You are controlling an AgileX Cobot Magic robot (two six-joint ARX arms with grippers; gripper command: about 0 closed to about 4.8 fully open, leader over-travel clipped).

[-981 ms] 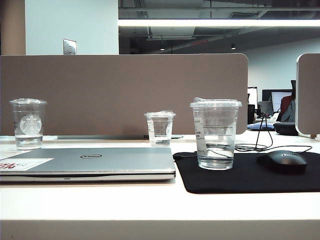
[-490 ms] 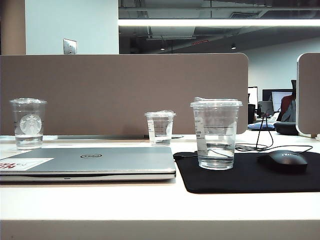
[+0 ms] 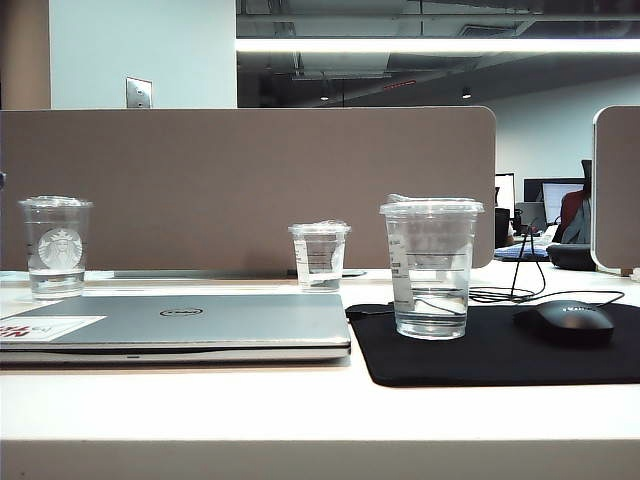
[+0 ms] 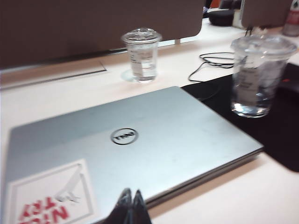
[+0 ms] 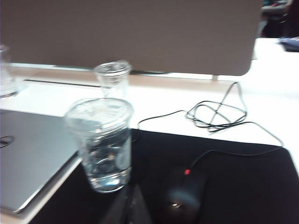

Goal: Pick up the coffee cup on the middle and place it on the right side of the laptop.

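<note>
Standing upright on the black mat (image 3: 500,355), the coffee cup (image 3: 431,268) sits just beside the right edge of the closed laptop (image 3: 200,325), lid on, with water about halfway up and its white label strip facing the laptop. Its long axis is vertical and nothing is touching it. A dark mouse (image 3: 565,322) lies on the same mat further right, apart from the cup. A smaller lidded cup (image 3: 320,257) stands back near the divider, behind the gap between laptop and mat. The cup with the round white logo (image 3: 56,247) is far off at the laptop's left rear.

Neither arm shows from the front of the surface (image 3: 300,410). From the wrist cameras, the left end effector (image 4: 131,205) hangs over the laptop's near edge, fingertips clenched together on nothing, with the coffee cup well off to its far side across the lid. The right end effector (image 5: 133,207) is raised in front of the mat, short of the cup. The picture is blurred, but its tips look pressed together and empty.

To my eye the cup is already where the task wants it. If it needed another touch, the right arm is plainly the nearer one. The cup lies straight ahead of it and slightly toward the laptop, so it would have to open first and come in level at the cup's side.
</note>
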